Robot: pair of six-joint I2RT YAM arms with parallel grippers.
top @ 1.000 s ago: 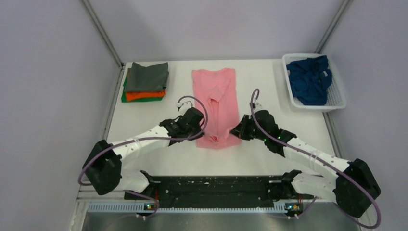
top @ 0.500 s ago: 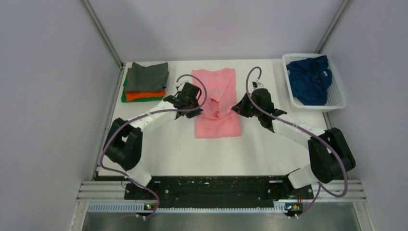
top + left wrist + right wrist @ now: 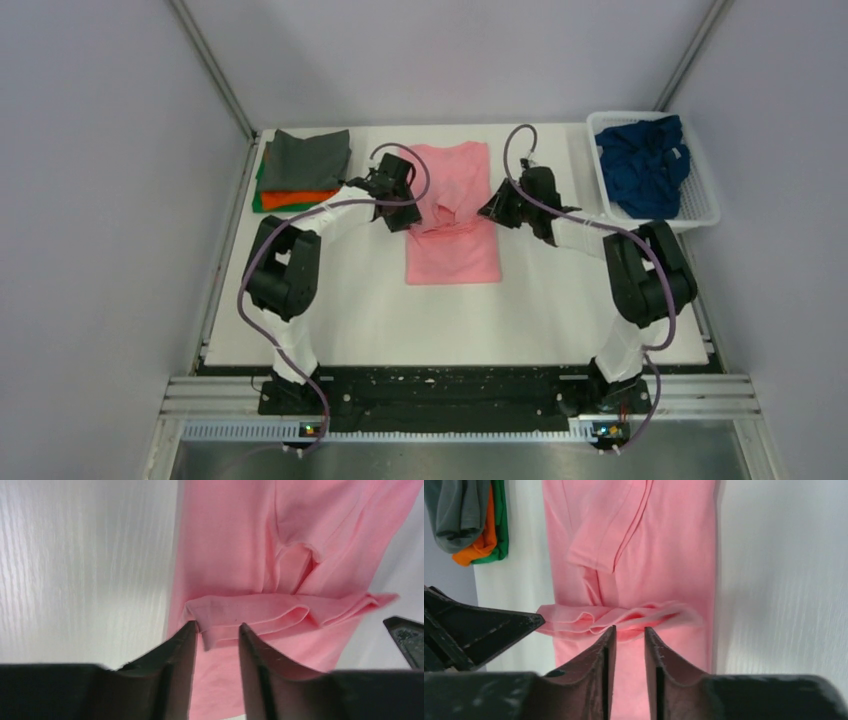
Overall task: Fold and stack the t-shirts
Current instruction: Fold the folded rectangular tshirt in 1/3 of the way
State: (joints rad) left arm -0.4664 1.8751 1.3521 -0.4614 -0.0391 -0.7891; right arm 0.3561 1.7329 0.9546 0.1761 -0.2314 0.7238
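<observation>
1. Well, the pink t-shirt (image 3: 452, 255) lies in the middle of the worktop (image 3: 350, 310), its hem doubled up over its middle to halve its length.
2. The left tool (image 3: 217, 630) and the right tool (image 3: 626, 630) flank that hem, jaws slightly parted and clamping nothing. I judge they are letting the fold lie.
3. The stack of grey, orange and green t-shirts (image 3: 300, 180) waits far left. A navy t-shirt (image 3: 645, 165) sits crumpled in the basket (image 3: 703, 205).
</observation>
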